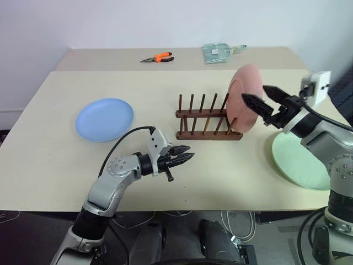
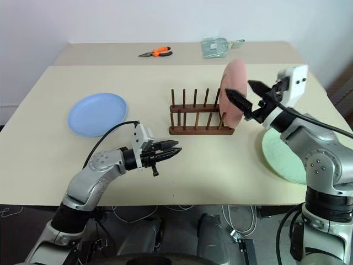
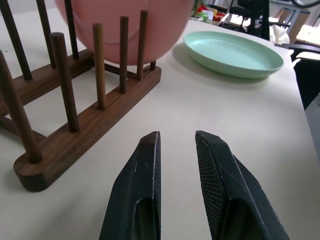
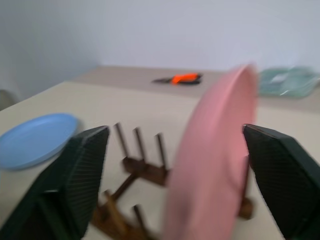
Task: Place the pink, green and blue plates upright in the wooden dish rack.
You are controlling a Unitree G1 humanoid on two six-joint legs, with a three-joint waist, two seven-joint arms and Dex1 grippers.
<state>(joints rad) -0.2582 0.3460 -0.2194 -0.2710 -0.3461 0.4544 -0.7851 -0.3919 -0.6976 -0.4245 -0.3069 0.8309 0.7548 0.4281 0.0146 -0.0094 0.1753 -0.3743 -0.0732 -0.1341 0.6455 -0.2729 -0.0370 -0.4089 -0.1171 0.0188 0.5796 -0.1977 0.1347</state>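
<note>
right black two-finger gripper [image 2: 249, 98] wide open around salmon pink matte round plate [image 2: 232, 93], nothing clamped | looks light, stiff, smooth-ish | grab by rim

dark wooden rack [image 1: 208, 118], matte plates
</note>
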